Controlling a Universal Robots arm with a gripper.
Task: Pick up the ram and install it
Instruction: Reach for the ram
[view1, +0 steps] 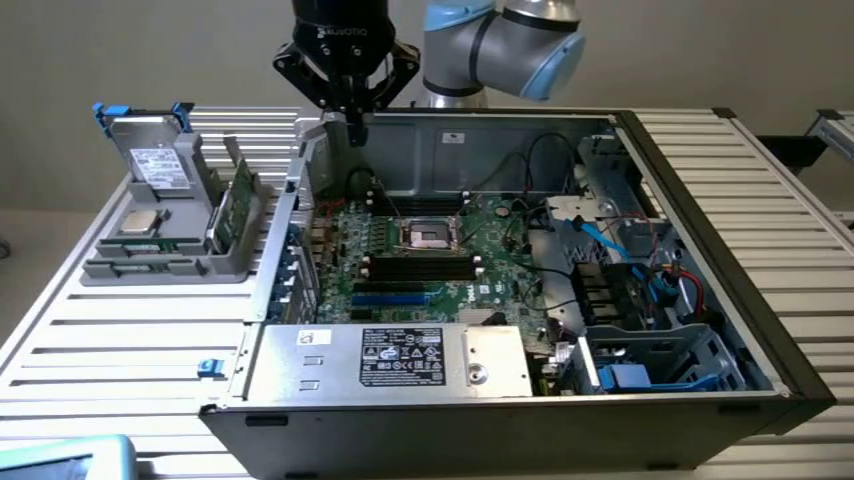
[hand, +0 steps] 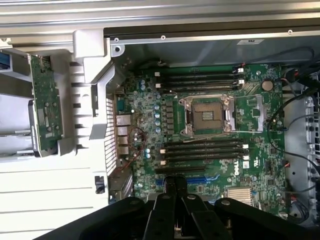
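Outwardly, in the exterior view, we see the gripper (view1: 347, 120) pinched shut and empty above the rear corner of the open case (view1: 534, 430). It is well apart from the ram (view1: 238, 205), which stands on edge in the grey holder (view1: 147, 268) at the exterior view's left.

From the wrist view, the ram (hand: 45, 102) sits in that holder beside the case. We judge it light, stiff and fragile, probably best pinched across its faces near the free long edge.

Soft, even light washes the pale slatted table (hand: 45, 195) almost white and puts a sheen on the power supply cover (view1: 287, 365), while the computer case's cable-filled bay (view1: 654, 300) lies shadowed and the gripper (hand: 175, 182) shows near-black.
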